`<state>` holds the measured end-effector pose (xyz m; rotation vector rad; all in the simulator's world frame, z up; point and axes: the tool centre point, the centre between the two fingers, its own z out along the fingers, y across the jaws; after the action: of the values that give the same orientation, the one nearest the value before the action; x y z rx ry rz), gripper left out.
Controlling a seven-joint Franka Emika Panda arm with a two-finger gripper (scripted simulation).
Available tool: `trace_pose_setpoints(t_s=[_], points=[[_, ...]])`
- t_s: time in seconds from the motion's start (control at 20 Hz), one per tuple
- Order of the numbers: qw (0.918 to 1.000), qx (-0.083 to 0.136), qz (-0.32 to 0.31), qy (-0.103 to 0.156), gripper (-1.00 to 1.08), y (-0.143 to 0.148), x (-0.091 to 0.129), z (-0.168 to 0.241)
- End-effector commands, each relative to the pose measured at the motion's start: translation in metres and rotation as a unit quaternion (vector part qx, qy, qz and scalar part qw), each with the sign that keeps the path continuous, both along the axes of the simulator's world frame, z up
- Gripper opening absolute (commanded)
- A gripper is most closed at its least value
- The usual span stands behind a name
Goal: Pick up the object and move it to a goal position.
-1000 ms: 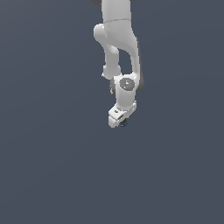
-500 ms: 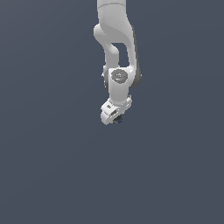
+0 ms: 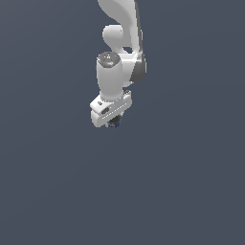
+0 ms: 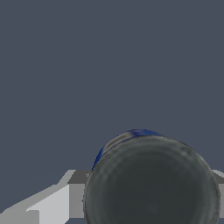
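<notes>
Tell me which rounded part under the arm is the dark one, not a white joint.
The object, blackish with a blue edge, sits directly beneath the white hand; the arm above is white, with a dark grey cap and band at the wrist joint.

Arm (image 3: 119, 43): white shell with a dark grey band at the wrist joint and a grey cap bearing small red marks on top. Gripper (image 3: 114, 122): white body with a small dark slot on its face. Object (image 4: 151, 181): round, mottled blackish grey, with a narrow blue rim along the edge farthest from the gripper; in the exterior view it shows only as a dark speck with a blue fleck under the gripper. Fingers (image 4: 52, 203): light grey to white. Background: uniform slate blue-grey.
</notes>
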<state>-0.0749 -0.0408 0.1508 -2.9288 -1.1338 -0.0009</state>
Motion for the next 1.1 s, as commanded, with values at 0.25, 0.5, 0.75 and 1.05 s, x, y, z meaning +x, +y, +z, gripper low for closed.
trace_pose_setpoints(t_s=[0.25, 0.5, 0.75, 1.05], points=[[1.0000, 0.001, 0.001, 0.000, -1.00, -0.058, 0.011, 0.075], [1.0000, 0.001, 0.000, 0.000, -1.00, -0.096, 0.019, 0.122], [1.0000, 0.000, 0.000, 0.000, -1.00, -0.126, 0.026, 0.160], [1.0000, 0.000, 0.000, 0.000, -1.00, -0.150, 0.033, 0.189]])
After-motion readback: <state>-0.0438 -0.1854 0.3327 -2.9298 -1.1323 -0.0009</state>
